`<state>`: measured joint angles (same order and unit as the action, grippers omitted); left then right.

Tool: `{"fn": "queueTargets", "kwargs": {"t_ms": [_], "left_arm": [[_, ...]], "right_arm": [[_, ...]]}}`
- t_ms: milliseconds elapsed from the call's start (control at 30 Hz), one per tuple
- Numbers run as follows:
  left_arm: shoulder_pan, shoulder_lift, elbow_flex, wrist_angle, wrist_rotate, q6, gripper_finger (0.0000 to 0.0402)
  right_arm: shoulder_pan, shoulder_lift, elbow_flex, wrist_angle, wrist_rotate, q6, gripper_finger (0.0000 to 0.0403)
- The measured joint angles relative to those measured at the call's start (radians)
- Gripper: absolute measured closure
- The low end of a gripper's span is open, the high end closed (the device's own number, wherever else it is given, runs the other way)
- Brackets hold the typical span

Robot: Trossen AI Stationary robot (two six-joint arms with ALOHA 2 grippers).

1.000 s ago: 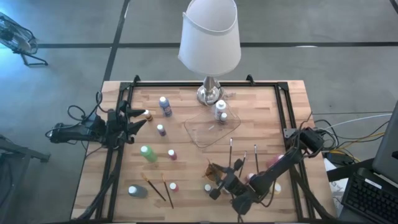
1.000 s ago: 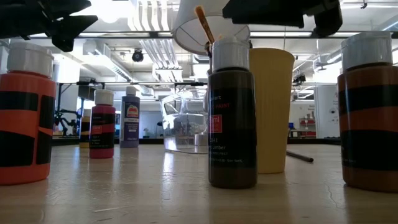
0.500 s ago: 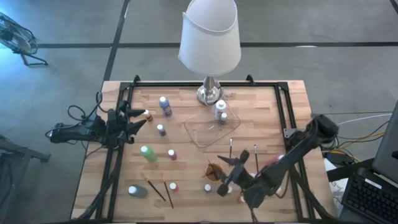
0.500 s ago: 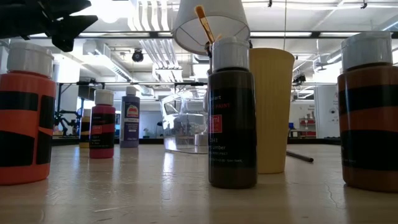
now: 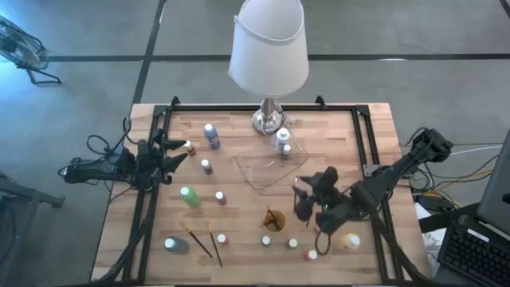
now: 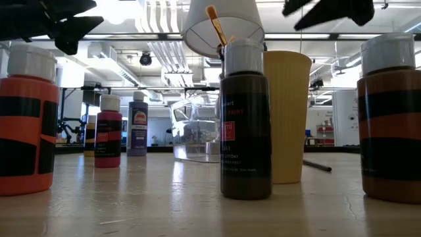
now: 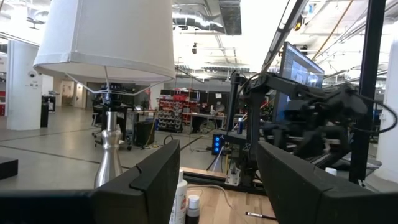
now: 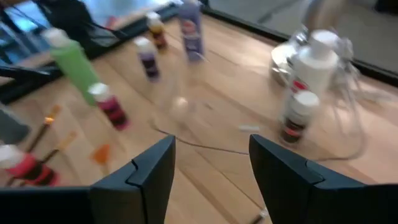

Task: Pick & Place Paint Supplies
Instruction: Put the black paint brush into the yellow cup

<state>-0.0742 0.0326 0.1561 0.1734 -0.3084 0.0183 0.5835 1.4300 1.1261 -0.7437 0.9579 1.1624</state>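
Note:
My right gripper (image 5: 311, 196) (image 8: 211, 171) hangs open above the table, between the orange cup (image 5: 274, 219) and the clear tray (image 5: 267, 169), and holds nothing. Two white-capped bottles (image 5: 284, 142) (image 8: 309, 81) stand in the tray's far corner. More bottles stand on the wood: purple (image 5: 211, 135), green (image 5: 190, 196) (image 8: 73, 62), pink (image 5: 220, 197) (image 8: 109, 102), and several small ones by the near edge (image 5: 292, 243). Two brushes (image 5: 204, 241) lie flat near the left front. My left gripper (image 5: 172, 155) (image 7: 217, 180) waits open at the table's left edge.
A lamp (image 5: 268, 119) with a white shade stands at the far edge, right behind the tray. A brush stands in the orange cup (image 6: 287, 115). Black frame rails (image 5: 362, 151) run along both sides. Bare wood lies between the tray and the right rail.
My right gripper has travelled from over the small bottles at the near edge toward the far edge and to the right, ending close to the tray. It opened wider. The bottles it had covered near the front edge now show.

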Motion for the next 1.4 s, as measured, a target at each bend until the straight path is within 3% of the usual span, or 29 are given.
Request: {"fn": "queueTargets", "kwargs": {"t_ms": [200, 567, 733, 1400], "left_arm": [[0.000, 0.000, 0.000, -0.001, 0.000, 0.000, 0.0183], [0.000, 0.000, 0.000, -0.004, 0.000, 0.000, 0.0183], [0.000, 0.000, 0.000, -0.003, 0.000, 0.000, 0.0183], [0.000, 0.000, 0.000, -0.003, 0.000, 0.000, 0.0183]], "right_arm": [[-0.080, -0.036, -0.015, -0.077, -0.131, 0.043, 0.0217], [-0.130, -0.060, -0.093, -0.197, -0.225, 0.215, 0.0215], [-0.190, -0.040, -0.145, -0.197, -0.303, 0.242, 0.0206], [-0.284, 0.079, -0.204, -0.040, -0.404, 0.185, 0.0161]]}}
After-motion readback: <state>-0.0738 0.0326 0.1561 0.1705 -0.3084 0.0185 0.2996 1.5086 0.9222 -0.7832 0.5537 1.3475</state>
